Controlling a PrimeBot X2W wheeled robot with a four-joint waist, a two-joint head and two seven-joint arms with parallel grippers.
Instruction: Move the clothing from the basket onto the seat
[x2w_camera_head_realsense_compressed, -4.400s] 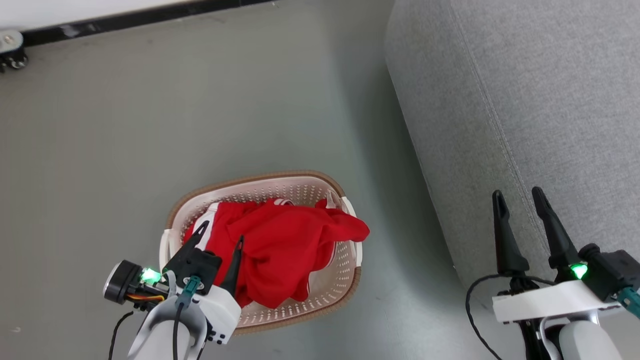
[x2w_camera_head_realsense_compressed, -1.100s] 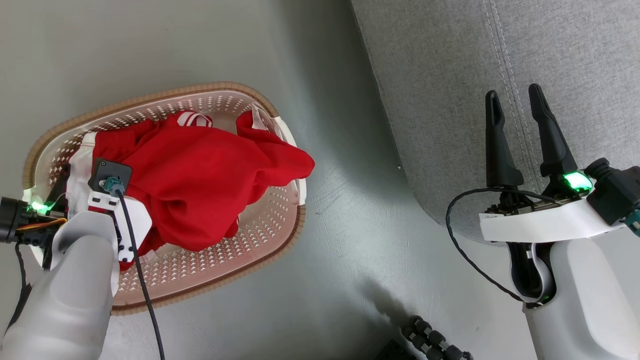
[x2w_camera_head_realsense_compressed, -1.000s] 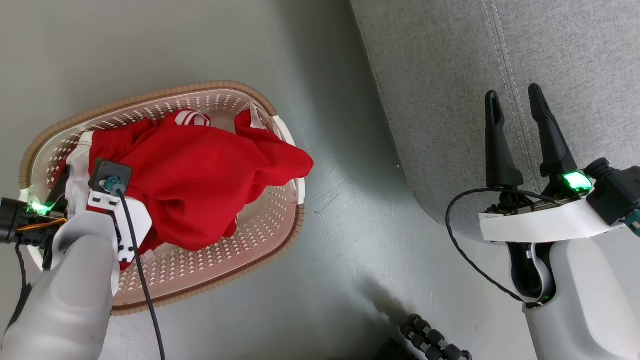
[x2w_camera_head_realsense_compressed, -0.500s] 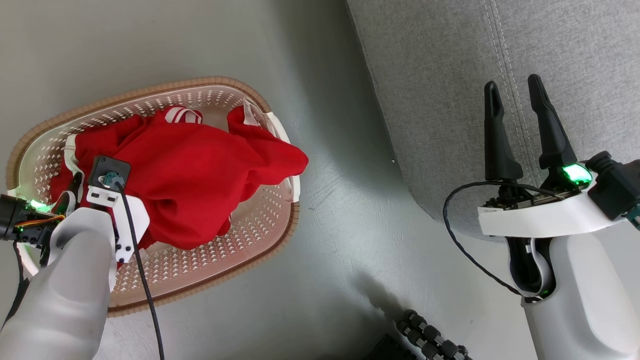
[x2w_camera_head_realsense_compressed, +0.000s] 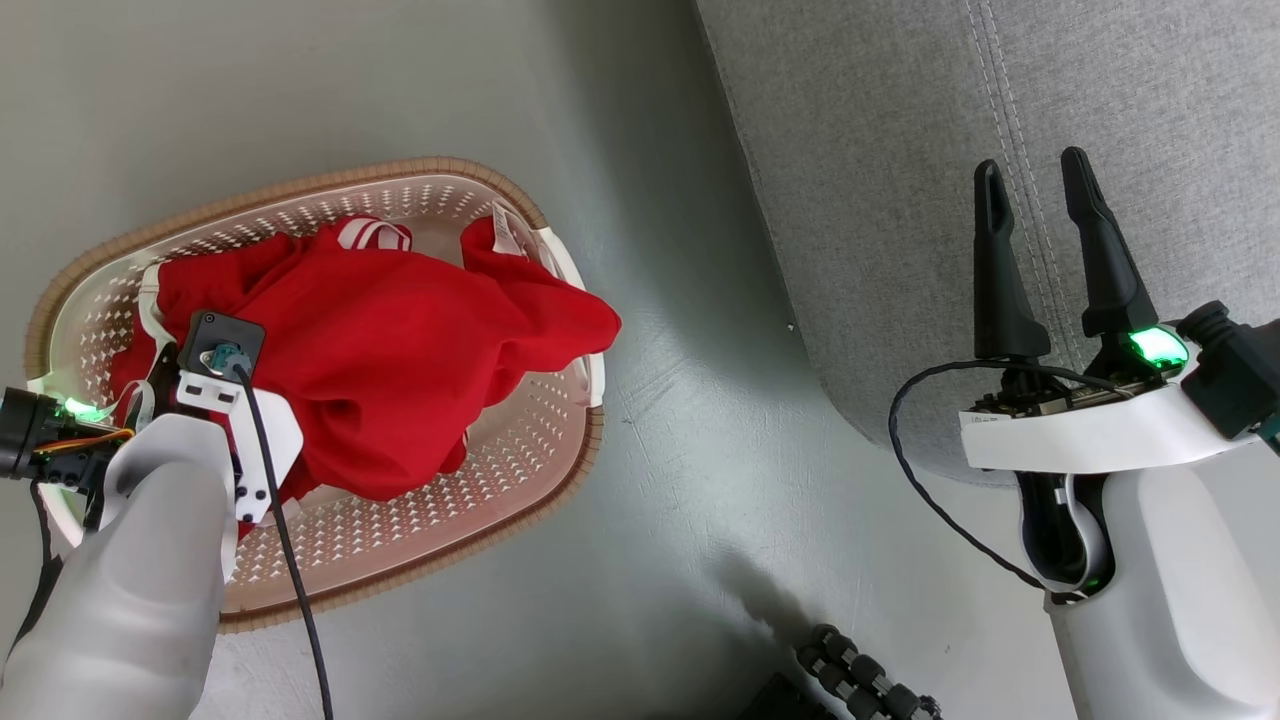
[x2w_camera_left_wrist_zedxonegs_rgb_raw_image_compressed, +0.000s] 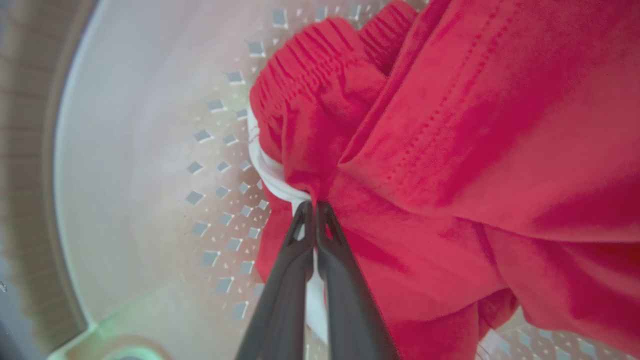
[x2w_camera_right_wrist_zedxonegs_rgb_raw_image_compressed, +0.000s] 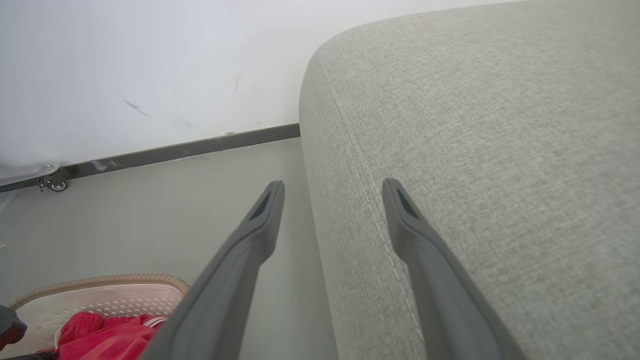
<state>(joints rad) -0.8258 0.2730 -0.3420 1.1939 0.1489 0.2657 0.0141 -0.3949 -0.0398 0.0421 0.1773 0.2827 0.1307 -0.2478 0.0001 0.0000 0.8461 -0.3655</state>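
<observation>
**Left gripper (x2w_camera_left_wrist_zedxonegs_rgb_raw_image_compressed: 314, 206) clamped on clothing (x2w_camera_left_wrist_zedxonegs_rgb_raw_image_compressed: 450, 125) in basket (x2w_camera_left_wrist_zedxonegs_rgb_raw_image_compressed: 125, 125); right gripper (x2w_camera_head_realsense_compressed: 1030, 165) apart beside seat (x2w_camera_head_realsense_compressed: 900, 100)**

Left wrist view: the two dark fingers (x2w_camera_left_wrist_zedxonegs_rgb_raw_image_compressed: 287, 285) are pressed together. Their tips at frame center nip a fold of red fabric right where a white trim edge meets it. A strip of white trim shows between the fingers lower down. The cream perforated basket wall takes the left half, with the brown rim blurred at the far left edge. The clothing piles from center to the right and top. It is bright red, soft and creased, with a gathered ribbed band at upper center and a stitched hem running diagonally at upper right.

Head view: the pale left forearm (x2w_camera_head_realsense_compressed: 140, 580) sits at lower left, its wrist over the left end of the basket and covering most of the fingers. A black cable (x2w_camera_head_realsense_compressed: 285, 560) drops from the wrist to the bottom edge. The oval basket sits on the grey floor (x2w_camera_head_realsense_compressed: 350, 80) at left center. Clothing is heaped inside, with one red flap draped over the right rim. White stripes show at the top of the heap and a white label at its upper right. The right gripper is at the right, fingers spread and holding nothing, tips over the seat edge and well apart from the basket. The seat takes the upper right, light grey with a double seam. A black ribbed object (x2w_camera_head_realsense_compressed: 860, 680) lies at bottom center-right.

Right wrist view: the fingers (x2w_camera_right_wrist_zedxonegs_rgb_raw_image_compressed: 240, 260) are wide apart, one over the floor and one over the seat. The seat's rounded corner and seam are at the right. The basket with red clothing is in the lower left corner. A white wall (x2w_camera_right_wrist_zedxonegs_rgb_raw_image_compressed: 150, 60), a dark skirting strip (x2w_camera_right_wrist_zedxonegs_rgb_raw_image_compressed: 200, 147) and a small caster (x2w_camera_right_wrist_zedxonegs_rgb_raw_image_compressed: 57, 186) are at upper left.
</observation>
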